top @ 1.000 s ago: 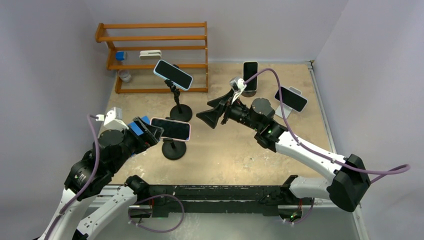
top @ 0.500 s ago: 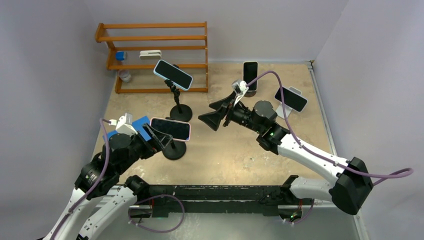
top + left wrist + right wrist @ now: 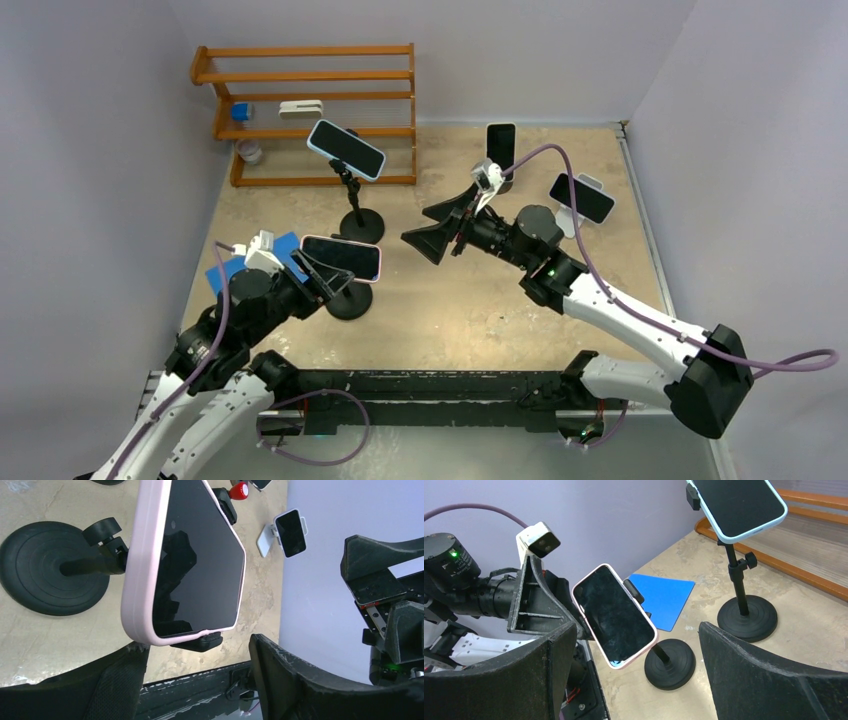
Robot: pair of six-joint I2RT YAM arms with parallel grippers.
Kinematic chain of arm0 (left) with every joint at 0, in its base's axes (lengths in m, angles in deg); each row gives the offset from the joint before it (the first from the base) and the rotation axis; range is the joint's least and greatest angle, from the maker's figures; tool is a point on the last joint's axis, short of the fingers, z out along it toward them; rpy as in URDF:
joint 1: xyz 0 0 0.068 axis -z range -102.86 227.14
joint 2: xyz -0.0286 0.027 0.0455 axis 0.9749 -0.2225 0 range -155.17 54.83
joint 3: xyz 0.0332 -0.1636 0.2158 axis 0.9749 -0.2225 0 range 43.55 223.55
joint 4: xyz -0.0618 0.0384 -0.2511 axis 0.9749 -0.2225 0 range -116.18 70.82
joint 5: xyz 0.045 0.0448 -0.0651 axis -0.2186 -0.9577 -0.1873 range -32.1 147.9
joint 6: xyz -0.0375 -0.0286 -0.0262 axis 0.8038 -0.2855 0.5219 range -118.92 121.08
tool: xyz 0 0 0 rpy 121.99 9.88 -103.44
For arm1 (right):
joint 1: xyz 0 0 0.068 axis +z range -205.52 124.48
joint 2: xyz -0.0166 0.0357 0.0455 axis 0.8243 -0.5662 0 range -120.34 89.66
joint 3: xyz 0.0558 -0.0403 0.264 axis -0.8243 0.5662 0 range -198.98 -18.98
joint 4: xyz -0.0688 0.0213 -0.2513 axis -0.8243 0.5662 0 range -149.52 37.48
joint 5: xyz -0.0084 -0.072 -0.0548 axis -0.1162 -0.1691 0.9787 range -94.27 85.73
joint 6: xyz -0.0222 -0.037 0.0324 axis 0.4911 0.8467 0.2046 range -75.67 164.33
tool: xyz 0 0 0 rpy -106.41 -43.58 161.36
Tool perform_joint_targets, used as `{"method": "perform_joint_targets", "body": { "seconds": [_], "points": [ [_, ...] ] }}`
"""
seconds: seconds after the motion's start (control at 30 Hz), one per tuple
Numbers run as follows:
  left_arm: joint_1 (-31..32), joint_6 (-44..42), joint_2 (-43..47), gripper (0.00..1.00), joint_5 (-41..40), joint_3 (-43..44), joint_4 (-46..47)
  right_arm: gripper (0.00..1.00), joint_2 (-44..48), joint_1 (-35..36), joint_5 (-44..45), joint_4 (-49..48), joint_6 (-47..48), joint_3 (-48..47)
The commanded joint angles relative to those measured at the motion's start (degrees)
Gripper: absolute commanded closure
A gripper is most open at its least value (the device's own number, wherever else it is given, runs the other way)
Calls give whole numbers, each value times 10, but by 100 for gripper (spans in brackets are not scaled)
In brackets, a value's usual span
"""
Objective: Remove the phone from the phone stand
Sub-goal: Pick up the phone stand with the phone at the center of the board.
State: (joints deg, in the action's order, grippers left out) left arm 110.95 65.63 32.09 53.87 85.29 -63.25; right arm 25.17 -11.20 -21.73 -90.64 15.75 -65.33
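A pink-cased phone (image 3: 342,258) is clamped on a black stand (image 3: 349,300) at the table's left. My left gripper (image 3: 328,276) is open at the phone's left end. In the left wrist view the phone (image 3: 185,560) hangs just in front of my gripper (image 3: 200,672); one fingertip (image 3: 132,655) is at the case edge, and I cannot tell if it touches. My right gripper (image 3: 432,230) is open and empty in the air to the right. Its wrist view shows the phone (image 3: 616,615) between my wide fingers (image 3: 769,680), still far off.
A blue-cased phone (image 3: 346,148) sits on a taller black stand (image 3: 361,226) behind. A black phone (image 3: 501,145) and a phone on a white stand (image 3: 581,198) are at the back right. A wooden rack (image 3: 305,110) stands at the back left. A blue mat (image 3: 232,268) lies under my left arm.
My left arm has swung forward and right, bringing its open gripper up to the pink phone's left end. My right gripper has barely moved and stays open.
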Motion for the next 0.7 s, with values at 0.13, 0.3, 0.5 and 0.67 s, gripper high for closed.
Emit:
{"method": "perform_joint_targets", "body": {
  "seconds": [0.13,0.3,0.5,0.67],
  "points": [
    [-2,76,37,39,-18,-23,28,7,21,1,6,-13,-8,6],
    [-2,106,51,42,-35,-30,26,7,25,1,4,-13,-10,10],
    [-3,134,59,43,-42,-49,46,7,29,1,4,-11,-11,17],
    [-2,149,72,46,-42,-69,74,6,33,1,5,-7,-12,17]
  ]
}}
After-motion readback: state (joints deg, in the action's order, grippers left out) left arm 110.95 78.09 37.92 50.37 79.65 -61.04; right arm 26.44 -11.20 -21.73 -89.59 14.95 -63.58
